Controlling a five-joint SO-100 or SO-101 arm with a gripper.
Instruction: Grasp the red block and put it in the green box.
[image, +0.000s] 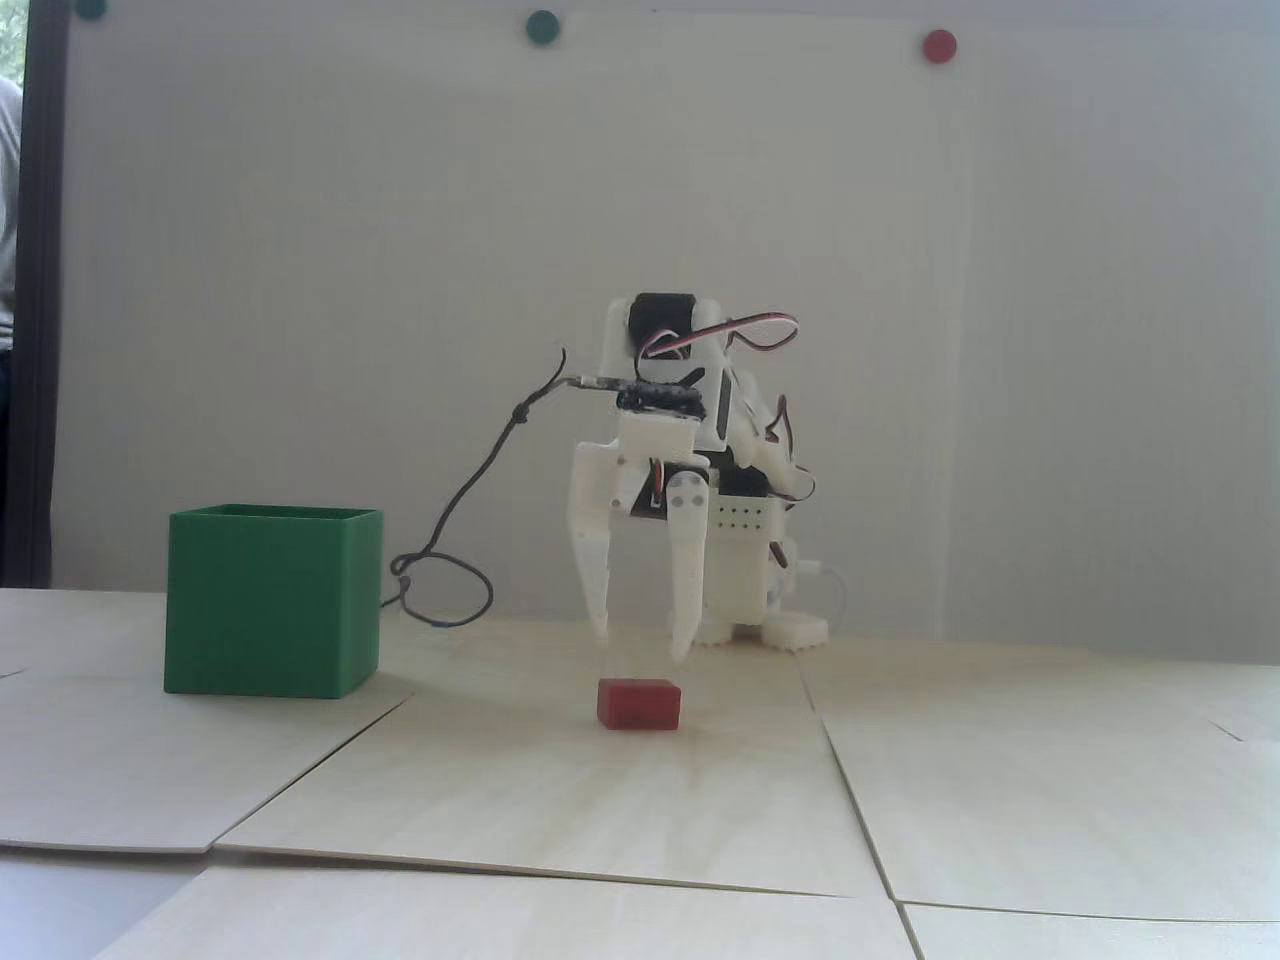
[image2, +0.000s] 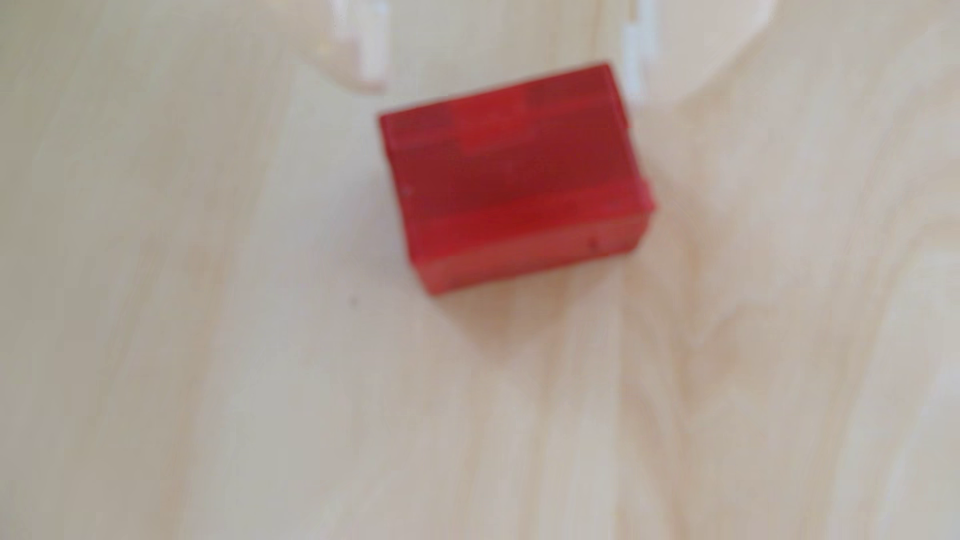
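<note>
Red, matte and rectangular, the small solid block (image: 640, 704) lay on the pale wooden tabletop (image: 1000, 780), just below and between the tips of the white two-finger gripper (image: 640, 645), untouched. Its fingers (image: 598, 570) stood partly open and held nothing. The approach step appeared in hand; next, judging by the gap, a short descent and closure. The cube-shaped green plastic box (image: 270, 605) stood well apart, leftward in the fixed view.
</note>
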